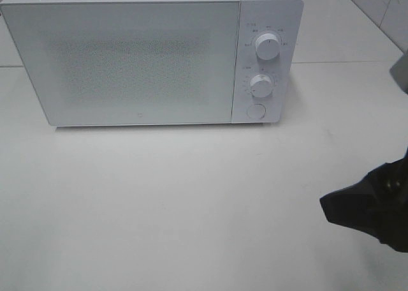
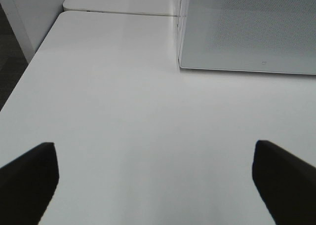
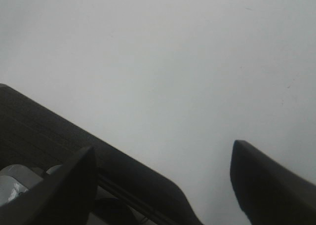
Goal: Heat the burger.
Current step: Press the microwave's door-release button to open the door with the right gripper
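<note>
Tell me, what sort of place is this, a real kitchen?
Probably not a real kitchen, more likely a robot test bench staged like one. A white microwave with its door shut stands on a plain white table, and the black right gripper hangs open over the tabletop.

High camera first: it sits above and in front of the microwave (image 1: pixel 127 55), tilted down, taking in the whole door, the knobs (image 1: pixel 266 47) and the white surface (image 1: pixel 191 201) before it. The left wrist camera hangs low over that surface, in front and left of the microwave, facing the door's corner between the left jaws. Both views share the door and surface. The right wrist camera is close in, front-right of the microwave, aimed steeply down past the right jaws at bare surface.
</note>
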`<action>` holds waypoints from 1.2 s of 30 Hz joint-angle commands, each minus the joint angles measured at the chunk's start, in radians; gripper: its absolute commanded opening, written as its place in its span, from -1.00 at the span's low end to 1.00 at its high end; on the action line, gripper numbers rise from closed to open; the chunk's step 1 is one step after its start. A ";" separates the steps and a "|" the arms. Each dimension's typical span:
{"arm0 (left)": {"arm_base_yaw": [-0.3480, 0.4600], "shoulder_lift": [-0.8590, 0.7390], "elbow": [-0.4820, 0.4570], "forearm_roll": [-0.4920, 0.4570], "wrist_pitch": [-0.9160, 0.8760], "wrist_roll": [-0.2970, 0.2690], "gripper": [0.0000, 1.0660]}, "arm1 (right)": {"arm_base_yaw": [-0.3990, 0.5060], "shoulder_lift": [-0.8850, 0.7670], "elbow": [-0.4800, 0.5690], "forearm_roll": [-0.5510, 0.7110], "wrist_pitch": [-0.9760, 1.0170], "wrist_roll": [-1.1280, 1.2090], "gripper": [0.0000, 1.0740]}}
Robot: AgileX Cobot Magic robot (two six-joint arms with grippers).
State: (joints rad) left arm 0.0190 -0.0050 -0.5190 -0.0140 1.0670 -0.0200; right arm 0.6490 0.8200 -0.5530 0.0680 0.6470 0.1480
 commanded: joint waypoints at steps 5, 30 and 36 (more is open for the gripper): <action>0.002 -0.017 0.002 -0.002 0.001 -0.006 0.88 | -0.007 -0.173 -0.002 -0.020 0.110 0.024 0.34; 0.002 -0.017 0.002 -0.002 0.001 -0.006 0.88 | -0.458 -0.643 -0.002 -0.059 0.312 -0.024 0.34; 0.002 -0.017 0.002 -0.002 0.001 -0.006 0.88 | -0.512 -0.767 0.000 -0.089 0.315 -0.024 0.34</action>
State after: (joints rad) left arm 0.0190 -0.0050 -0.5190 -0.0140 1.0670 -0.0200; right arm 0.1440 0.0630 -0.5530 -0.0110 0.9540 0.1350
